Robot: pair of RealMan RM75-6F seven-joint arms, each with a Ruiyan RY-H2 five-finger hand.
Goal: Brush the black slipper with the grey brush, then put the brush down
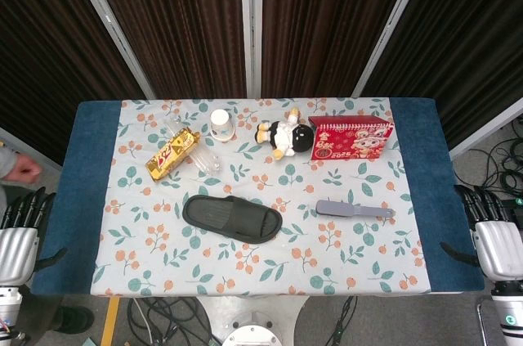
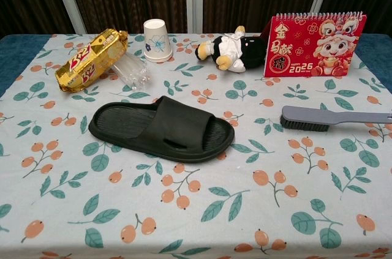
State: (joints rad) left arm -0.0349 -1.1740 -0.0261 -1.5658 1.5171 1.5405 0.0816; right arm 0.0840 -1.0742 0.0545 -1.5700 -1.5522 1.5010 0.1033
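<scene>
The black slipper lies sole down near the table's middle, its toe pointing right. To its right lies the grey brush, bristles down, handle pointing right. My left hand hangs beside the table's left edge, holding nothing, fingers apart. Off the table's right edge sits my right hand, holding nothing too, fingers apart. Both hands are far from the slipper and brush. Neither hand shows in the chest view.
At the back stand a gold snack packet, a clear plastic item, an upturned paper cup, a plush toy and a red calendar. A floral cloth covers the table.
</scene>
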